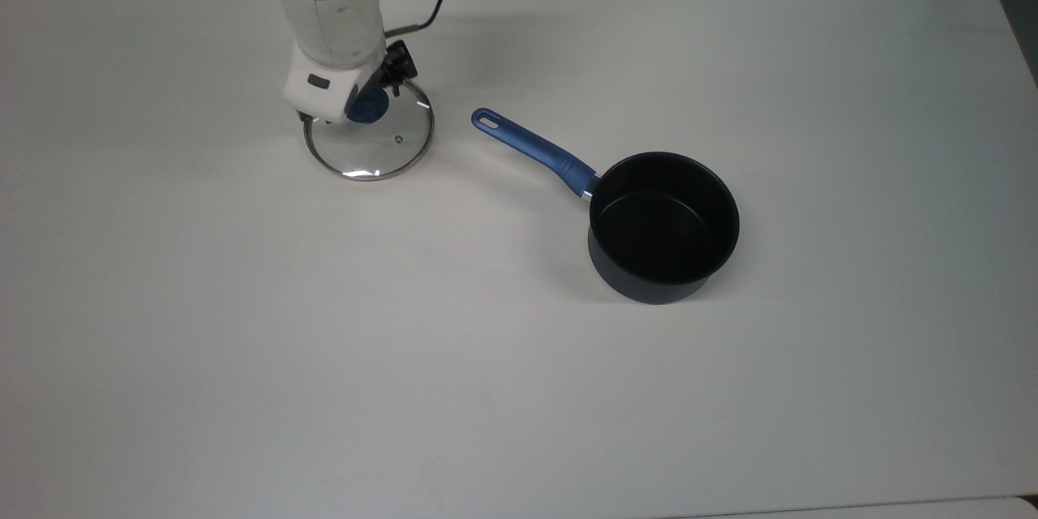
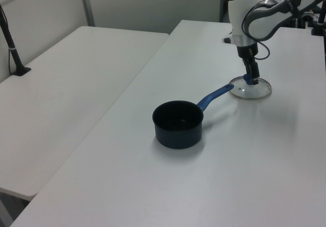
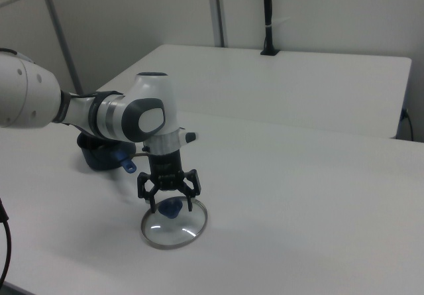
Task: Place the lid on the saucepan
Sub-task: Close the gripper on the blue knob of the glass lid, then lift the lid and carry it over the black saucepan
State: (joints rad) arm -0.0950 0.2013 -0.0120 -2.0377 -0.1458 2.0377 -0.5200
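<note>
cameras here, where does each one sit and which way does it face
Top view: high above the white table, looking steeply down; the arm's white wrist covers part of the lid; saucepan toward the top view's right.
Left view: beside the table at an angle, saucepan near, lid farther, the arm reaching down to it.
Right view: low, from the opposite side; open gripper around the lid's blue knob, saucepan behind the arm.
All three share the lid and saucepan.

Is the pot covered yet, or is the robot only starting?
Only starting. The tool is open and straddles the blue knob of the lid, which lies flat on the table. Gripping, lifting and setting it on the uncovered saucepan remain.
</note>
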